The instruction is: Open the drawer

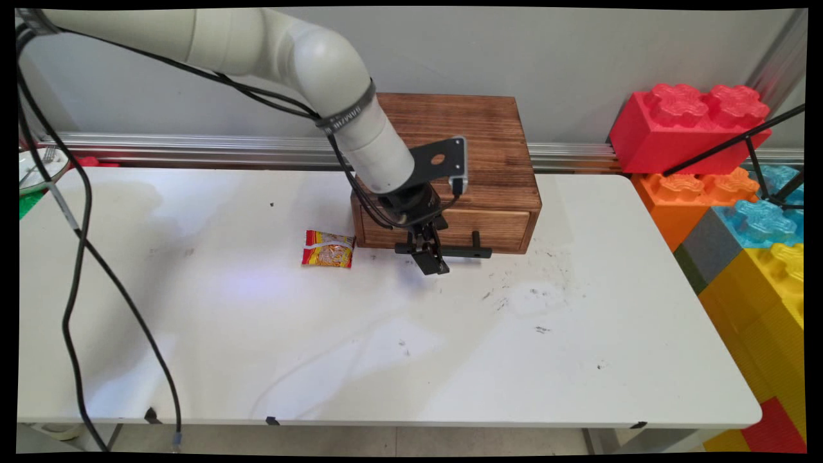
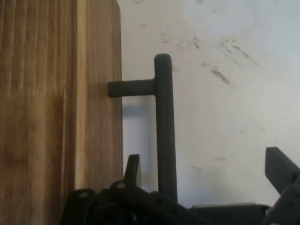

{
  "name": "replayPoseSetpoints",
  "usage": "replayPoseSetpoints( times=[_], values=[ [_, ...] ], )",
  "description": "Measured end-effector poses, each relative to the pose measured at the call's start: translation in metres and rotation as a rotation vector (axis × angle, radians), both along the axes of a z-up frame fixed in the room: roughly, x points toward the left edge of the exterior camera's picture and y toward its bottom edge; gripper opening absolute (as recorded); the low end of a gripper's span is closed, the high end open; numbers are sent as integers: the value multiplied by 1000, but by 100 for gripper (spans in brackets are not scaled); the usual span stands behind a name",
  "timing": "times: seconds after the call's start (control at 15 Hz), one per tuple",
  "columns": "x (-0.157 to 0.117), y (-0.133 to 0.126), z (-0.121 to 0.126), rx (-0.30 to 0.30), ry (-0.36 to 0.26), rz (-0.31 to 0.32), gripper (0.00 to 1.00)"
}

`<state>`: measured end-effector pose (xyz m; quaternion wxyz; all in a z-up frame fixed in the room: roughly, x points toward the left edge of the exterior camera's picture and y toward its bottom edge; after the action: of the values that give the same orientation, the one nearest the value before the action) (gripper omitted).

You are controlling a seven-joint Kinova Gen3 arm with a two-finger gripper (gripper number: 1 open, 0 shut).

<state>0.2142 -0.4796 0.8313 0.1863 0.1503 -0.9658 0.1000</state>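
Note:
A dark wooden box point(image 1: 476, 135) stands at the back middle of the table, with a drawer point(image 1: 498, 228) in its front. A black bar handle point(image 1: 477, 253) sticks out of the drawer front on two posts. My gripper point(image 1: 429, 258) is down at the left part of this handle. In the hand view the gripper point(image 2: 202, 161) is open and straddles the handle bar point(image 2: 163, 122). One finger point(image 2: 132, 169) sits in the gap between bar and drawer front point(image 2: 98, 117), the other finger point(image 2: 280, 166) is well outside. Neither touches the bar.
A red and yellow snack packet point(image 1: 328, 249) lies flat on the table point(image 1: 386, 347) just left of the box. Big toy bricks point(image 1: 691, 119) are stacked off the table's right end. Black cables point(image 1: 77, 257) hang over the left side.

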Motion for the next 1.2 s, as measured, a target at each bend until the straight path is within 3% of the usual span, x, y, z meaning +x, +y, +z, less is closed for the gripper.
replayPoseSetpoints(
  times=[1.2],
  values=[
    [-13,1,-44,-6,-9,36,100]
  ],
)
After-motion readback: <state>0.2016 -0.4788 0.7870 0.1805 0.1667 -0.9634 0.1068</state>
